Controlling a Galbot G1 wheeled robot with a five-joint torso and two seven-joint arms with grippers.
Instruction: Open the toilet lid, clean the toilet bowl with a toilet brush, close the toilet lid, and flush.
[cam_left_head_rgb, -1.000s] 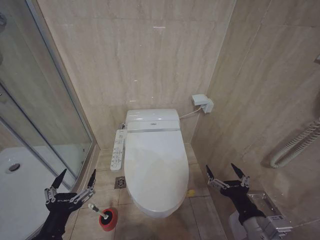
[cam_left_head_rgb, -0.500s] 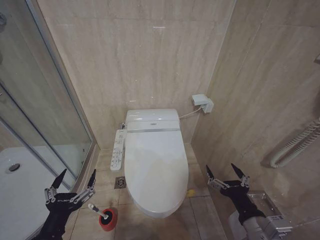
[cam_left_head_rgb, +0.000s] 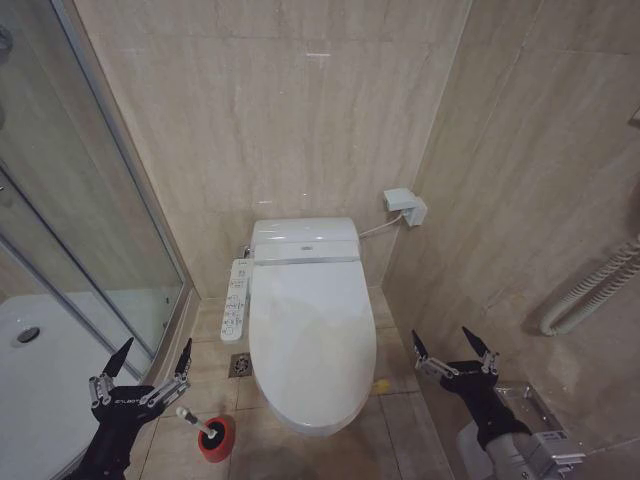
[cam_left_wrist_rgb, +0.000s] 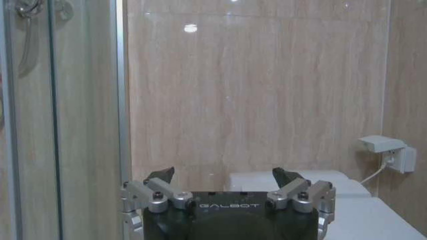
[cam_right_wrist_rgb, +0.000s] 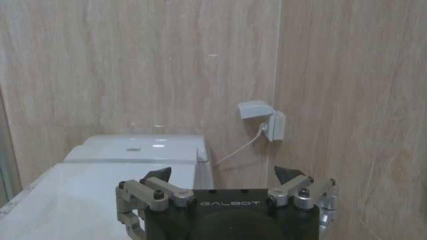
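1. The toilet lid (cam_left_head_rgb: 308, 335) is down flat over the toilet bowl (cam_left_head_rgb: 300, 418), which stands against the beige tiled back wall (cam_left_head_rgb: 290, 120), between the glass shower screen (cam_left_head_rgb: 80, 200) on the robot's left and the side wall on its right
2. The narrow white button panel (cam_left_head_rgb: 236, 299) runs along the left edge of the lid, and a floor drain (cam_left_head_rgb: 240, 366) sits on the floor just below it
3. The toilet brush (cam_left_head_rgb: 197, 424) stands tilted in its red holder (cam_left_head_rgb: 217, 440) on the floor (cam_left_head_rgb: 400, 420), to the left of the bowl's front end, its white handle leaning towards the left tool
4. The left tool (cam_left_head_rgb: 151, 358) hangs low on the left, released, its two dark fingers spread wide and pointing up; it is near the brush handle but apart from it
5. The right tool (cam_left_head_rgb: 452, 343) hangs low on the right, beside the bowl's front and clear of it, also released with fingers spread and nothing between them
6. A white wall socket (cam_left_head_rgb: 405, 207) with a cord sits on the wall to the right of the toilet's back; in the right wrist view it shows above the right tool (cam_right_wrist_rgb: 223, 176), and the left wrist view has the left tool (cam_left_wrist_rgb: 223, 175) before the back wall
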